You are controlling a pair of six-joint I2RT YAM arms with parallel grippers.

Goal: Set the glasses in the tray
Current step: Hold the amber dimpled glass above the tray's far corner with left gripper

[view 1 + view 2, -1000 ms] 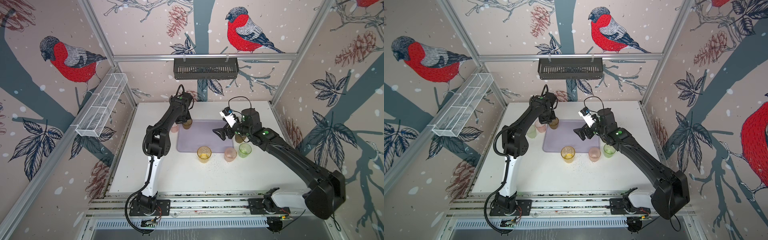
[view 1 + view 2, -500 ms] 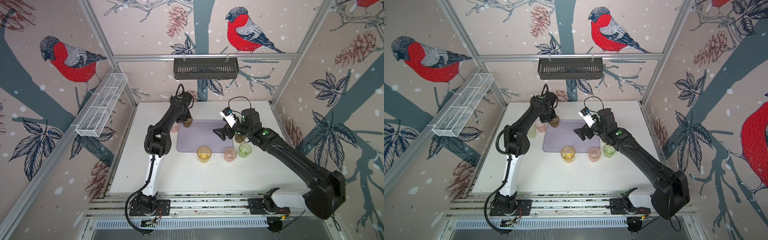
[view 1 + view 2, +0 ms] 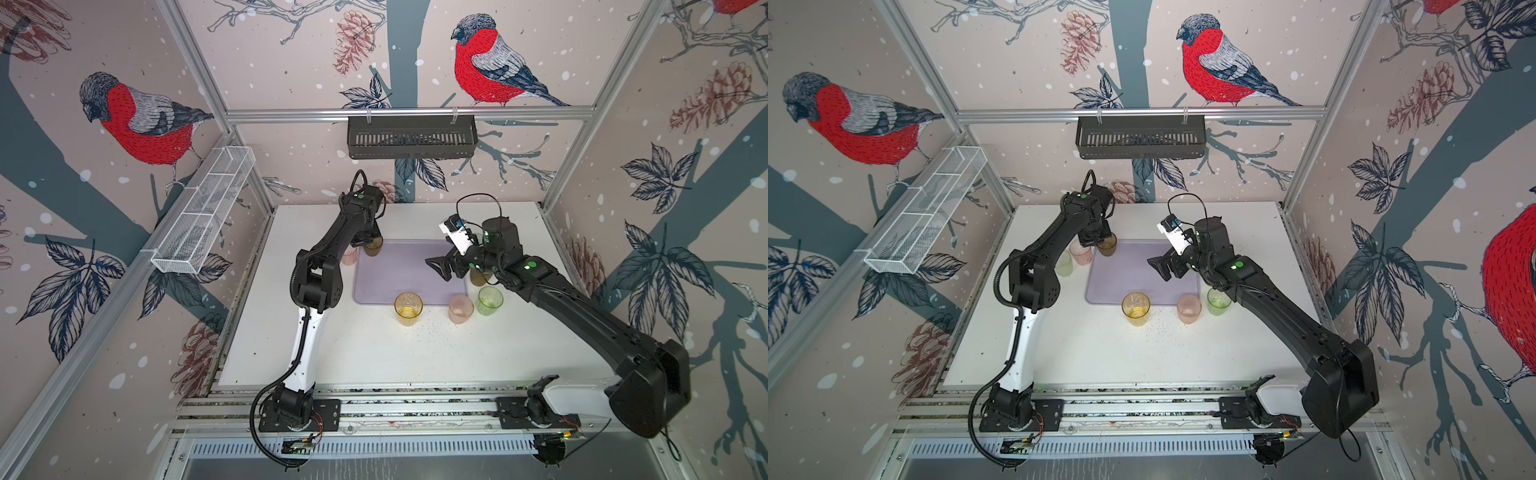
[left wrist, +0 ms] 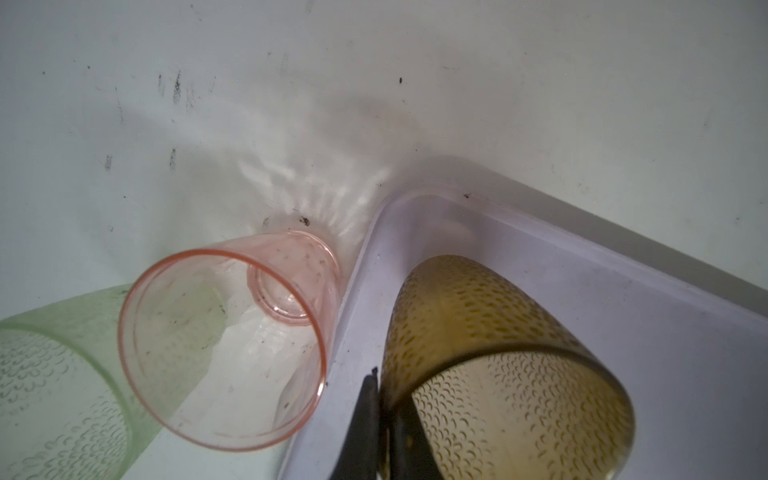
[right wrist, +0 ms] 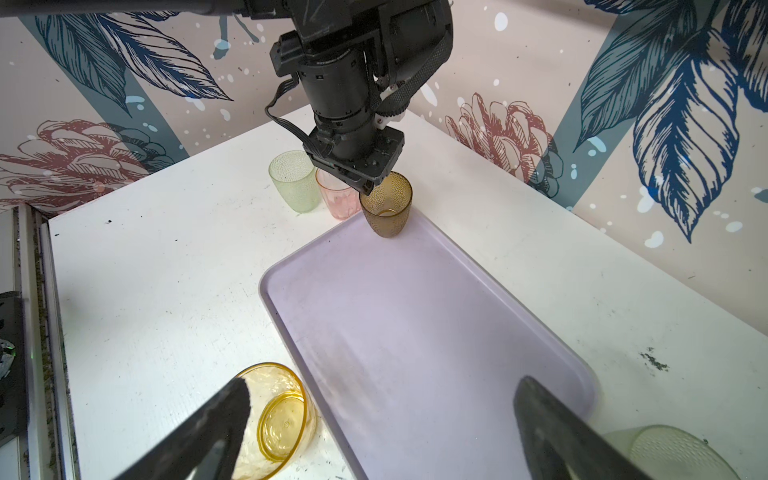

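- Left gripper (image 5: 368,187) — clamped on the rim of the brown glass (image 5: 387,205), standing in the tray's (image 5: 415,332) far corner, upper centre of the right wrist view; not yet released
- Right gripper (image 5: 382,424) — jaws apart, empty, over the tray
- Remaining, outside the tray: amber glass (image 3: 408,308), pink glass (image 3: 460,308), green glass (image 3: 489,300), lower centre in a top view; others beside the tray

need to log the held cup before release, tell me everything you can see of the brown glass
The brown glass is a small translucent amber-brown tumbler with a dimpled wall, tapering to a narrower base. It stands upright and looks empty, in the far corner of the lilac tray; whether its base touches the floor is unclear. The left gripper is shut on its rim, one finger inside, one outside. A pink glass stands close beside it, off the tray.
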